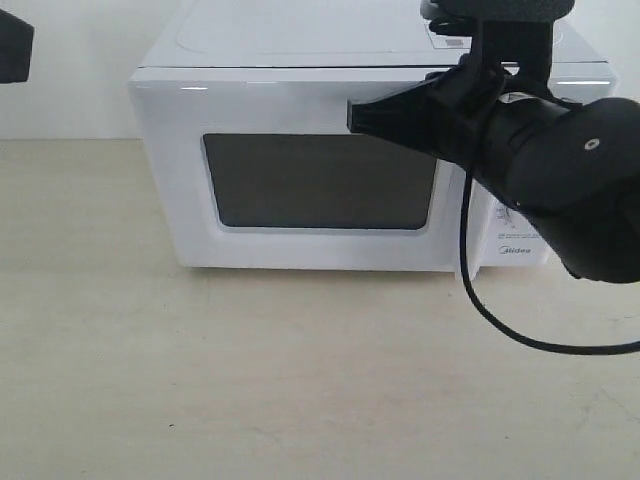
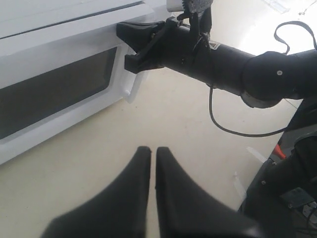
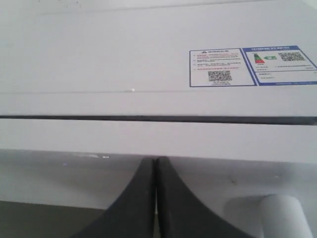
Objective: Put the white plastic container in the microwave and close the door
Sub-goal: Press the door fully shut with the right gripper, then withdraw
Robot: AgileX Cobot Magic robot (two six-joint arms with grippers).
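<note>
The white microwave (image 1: 300, 40) stands at the back of the table with its door (image 1: 180, 200) not quite shut, dark window facing me. My right gripper (image 1: 352, 115) is shut, with its tips against the door's upper edge. In the right wrist view the same shut fingertips (image 3: 156, 159) rest just under the door's top seam, beside the white bar handle (image 3: 282, 213). My left gripper (image 2: 153, 148) is shut and empty. It hovers over the bare table in front of the microwave door (image 2: 59, 89). The white plastic container is out of view.
The right arm's black cable (image 1: 480, 300) loops down in front of the control panel (image 1: 515, 250). A dark piece of the left arm (image 1: 12, 45) shows at the upper left edge. A sticker (image 3: 250, 66) lies on the microwave's top. Beige tabletop (image 1: 250, 380) spreads in front.
</note>
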